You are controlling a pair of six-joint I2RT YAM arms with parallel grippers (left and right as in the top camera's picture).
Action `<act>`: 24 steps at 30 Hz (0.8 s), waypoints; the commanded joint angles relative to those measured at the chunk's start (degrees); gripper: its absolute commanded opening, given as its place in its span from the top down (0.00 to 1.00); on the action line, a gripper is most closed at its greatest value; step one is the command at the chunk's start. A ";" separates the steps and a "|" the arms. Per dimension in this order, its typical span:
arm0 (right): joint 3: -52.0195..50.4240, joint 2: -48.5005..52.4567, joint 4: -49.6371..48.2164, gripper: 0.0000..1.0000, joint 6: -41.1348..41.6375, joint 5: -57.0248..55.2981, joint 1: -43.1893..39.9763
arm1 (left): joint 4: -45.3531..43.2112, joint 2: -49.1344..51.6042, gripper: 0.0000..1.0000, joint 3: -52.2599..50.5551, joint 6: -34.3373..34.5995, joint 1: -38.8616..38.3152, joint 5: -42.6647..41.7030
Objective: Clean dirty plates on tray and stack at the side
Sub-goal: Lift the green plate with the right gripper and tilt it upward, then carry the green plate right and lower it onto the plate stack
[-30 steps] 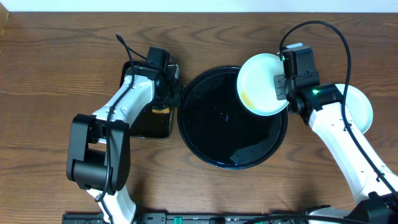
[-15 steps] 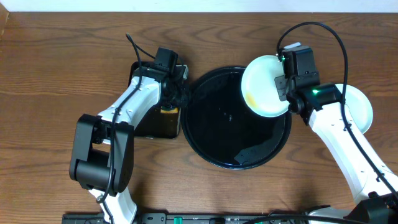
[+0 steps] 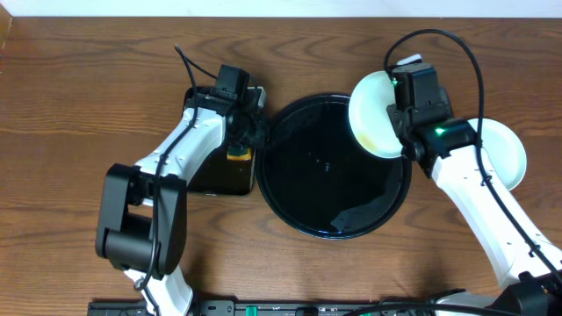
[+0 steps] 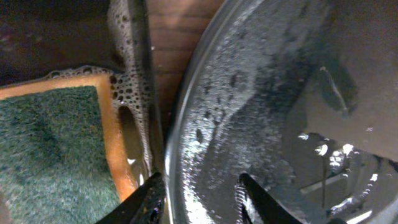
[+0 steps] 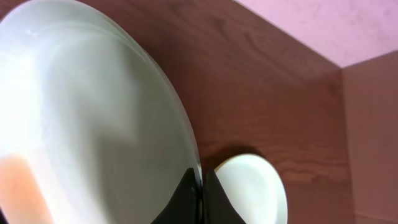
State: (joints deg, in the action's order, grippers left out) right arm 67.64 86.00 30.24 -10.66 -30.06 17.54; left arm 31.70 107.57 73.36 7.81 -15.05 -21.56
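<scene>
Over far-right rim of tray [image 3: 325, 175], R hand [image 5: 198, 199] pinches tilted plate [image 3: 373, 114], smear facing left; L hand [image 4: 199, 196], part open & empty, has sponge [image 4: 50, 143] just left.

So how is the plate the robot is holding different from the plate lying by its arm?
The held plate is tilted up over the black tray, pinched at its rim by the right hand; the other plate lies flat on the wooden table. The held plate has an orange smear; the other plate looks clean where it shows. Both are small, round and pale.
</scene>
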 commanded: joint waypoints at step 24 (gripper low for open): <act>-0.20 -1.05 -11.91 0.99 -13.86 -23.23 15.23 | 4.07 -8.24 0.47 -0.11 0.15 9.03 -0.26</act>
State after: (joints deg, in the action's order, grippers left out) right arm 67.64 86.00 18.61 -23.90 -50.74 32.49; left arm 35.64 100.49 73.36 7.88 -6.17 -22.13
